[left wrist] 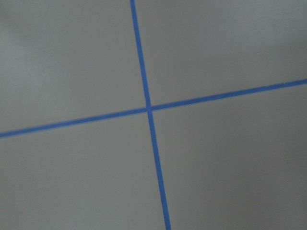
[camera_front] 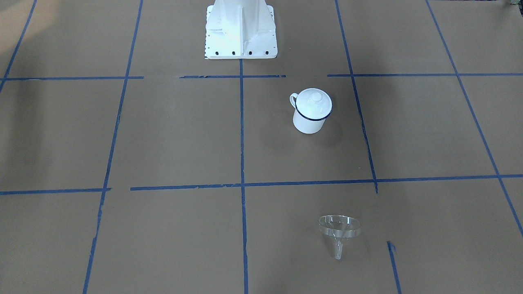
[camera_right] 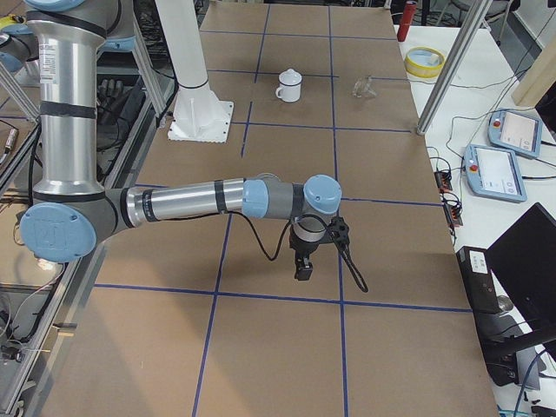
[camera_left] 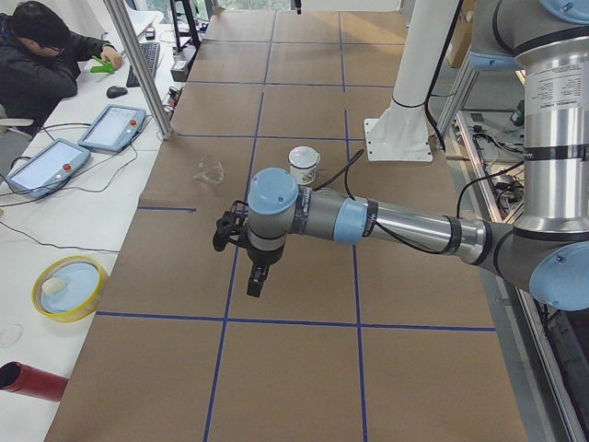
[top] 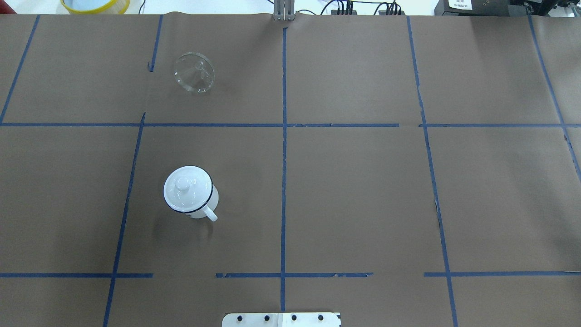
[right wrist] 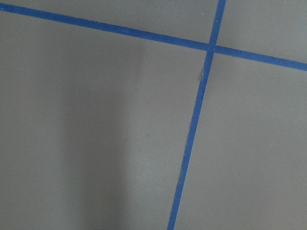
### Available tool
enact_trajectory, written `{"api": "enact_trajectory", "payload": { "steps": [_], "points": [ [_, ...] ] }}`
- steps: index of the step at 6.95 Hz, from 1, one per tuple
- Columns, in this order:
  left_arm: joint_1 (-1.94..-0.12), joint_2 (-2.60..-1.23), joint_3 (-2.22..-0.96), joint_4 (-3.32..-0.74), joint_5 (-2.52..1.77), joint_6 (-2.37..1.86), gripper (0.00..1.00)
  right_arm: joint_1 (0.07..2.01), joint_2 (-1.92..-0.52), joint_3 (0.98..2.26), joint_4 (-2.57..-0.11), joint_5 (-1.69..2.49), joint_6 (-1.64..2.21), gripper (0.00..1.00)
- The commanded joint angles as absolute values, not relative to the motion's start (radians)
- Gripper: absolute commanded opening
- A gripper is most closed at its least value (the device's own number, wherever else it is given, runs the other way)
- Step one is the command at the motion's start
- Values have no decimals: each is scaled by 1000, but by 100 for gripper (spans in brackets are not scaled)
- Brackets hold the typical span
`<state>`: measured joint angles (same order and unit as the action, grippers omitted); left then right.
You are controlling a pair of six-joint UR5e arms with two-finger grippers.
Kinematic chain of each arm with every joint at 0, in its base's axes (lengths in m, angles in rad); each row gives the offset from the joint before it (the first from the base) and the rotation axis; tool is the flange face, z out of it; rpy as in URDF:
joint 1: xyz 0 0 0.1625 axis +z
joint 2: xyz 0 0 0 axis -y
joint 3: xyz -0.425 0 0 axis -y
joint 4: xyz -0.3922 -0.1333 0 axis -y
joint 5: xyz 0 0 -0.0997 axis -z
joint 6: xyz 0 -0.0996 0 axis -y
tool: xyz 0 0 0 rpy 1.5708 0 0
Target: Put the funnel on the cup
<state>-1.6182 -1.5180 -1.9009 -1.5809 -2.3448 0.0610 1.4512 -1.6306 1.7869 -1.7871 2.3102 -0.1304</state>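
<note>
The cup [top: 199,206], a white enamel mug with a dark blue rim, stands upright on the robot's left half of the table, the right half in the front view [camera_front: 307,121]. A white domed lid [top: 187,188] with a knob sits on top of it. The clear funnel [top: 195,73] lies on its side further out on the same half, stem pointing away from the robot [camera_front: 339,228]. My left gripper [camera_left: 256,281] and right gripper [camera_right: 304,269] show only in the side views, far from both objects; I cannot tell whether they are open or shut. Both wrist views show only brown paper and blue tape.
The white robot base [camera_front: 241,28] stands at the table's near-middle edge. A yellow bowl [camera_left: 69,287] and a red cylinder [camera_left: 32,382] lie off the table past its far edge, toward the left. Metal posts [camera_left: 138,69] stand at the far edge, and an operator [camera_left: 46,55] sits behind them.
</note>
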Motion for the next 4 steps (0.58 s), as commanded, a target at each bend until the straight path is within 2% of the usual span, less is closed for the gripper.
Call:
{"api": "enact_trajectory", "payload": {
  "steps": [1, 4],
  "points": [
    [-1638, -1542, -1908, -1655, -2352, 67, 100, 1451, -1631, 1786, -1787, 2310, -130, 100],
    [-1579, -1574, -1917, -1697, -2352, -98, 100, 1451, -1631, 1787, -1787, 2310, -130, 100]
  ]
}}
